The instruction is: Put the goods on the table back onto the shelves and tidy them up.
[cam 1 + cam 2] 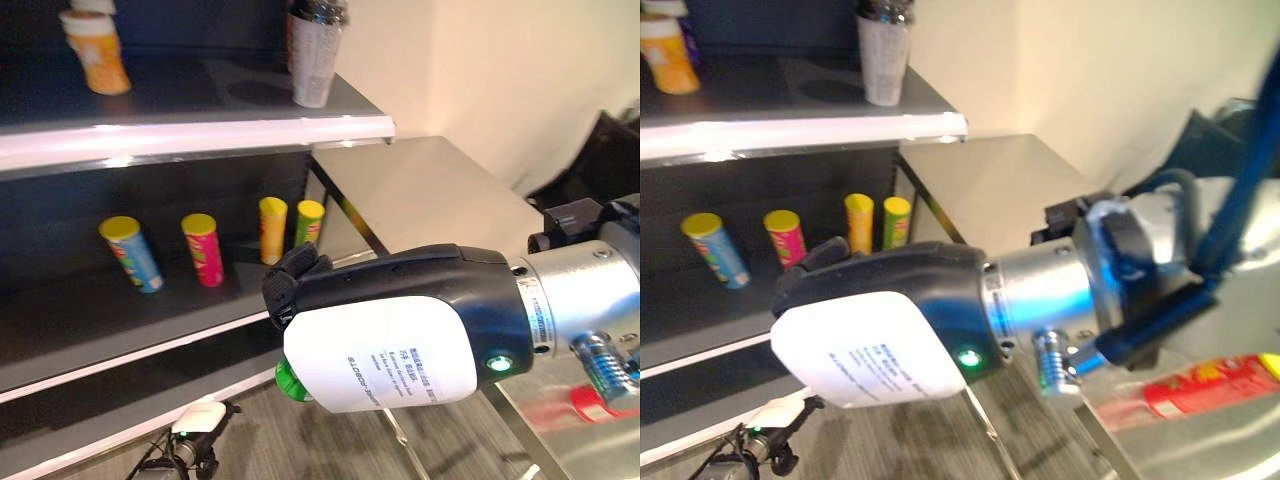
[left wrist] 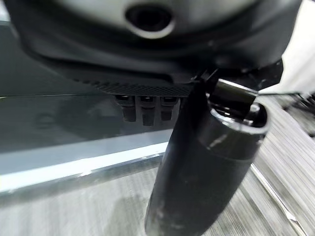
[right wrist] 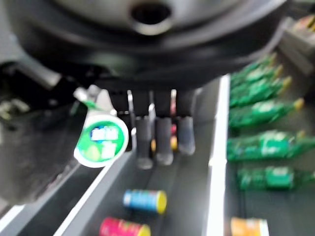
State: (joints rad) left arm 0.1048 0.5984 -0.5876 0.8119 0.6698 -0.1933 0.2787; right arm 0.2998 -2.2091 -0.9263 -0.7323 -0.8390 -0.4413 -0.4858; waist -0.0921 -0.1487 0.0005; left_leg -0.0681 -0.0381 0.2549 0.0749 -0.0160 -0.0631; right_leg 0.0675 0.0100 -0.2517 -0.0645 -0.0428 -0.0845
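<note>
Setting: a dark shelf unit (image 1: 150,300) with pale front edges stands against a cream wall, a smooth metal table (image 1: 440,190) beside it, grey wood-grain floor below.
Middle shelf: four upright cylindrical snack cans in a row, blue can (image 1: 132,254), pink can (image 1: 203,249), orange can (image 1: 272,230) and green can (image 1: 309,222), all with yellow lids; the orange and green cans stand near the shelf's right end.
Top shelf: an orange cup (image 1: 95,47) towards the left, a pale ribbed bottle (image 1: 315,55) near the right front corner.
Right hand (image 1: 400,325): glossy dark shell with a white label, held in front of the middle shelf's right end, fingers curled around a green-lidded can (image 3: 101,138).
Left hand (image 2: 147,59): fingers relaxed, holding nothing.
Table near edge: a red can lying on its side.
</note>
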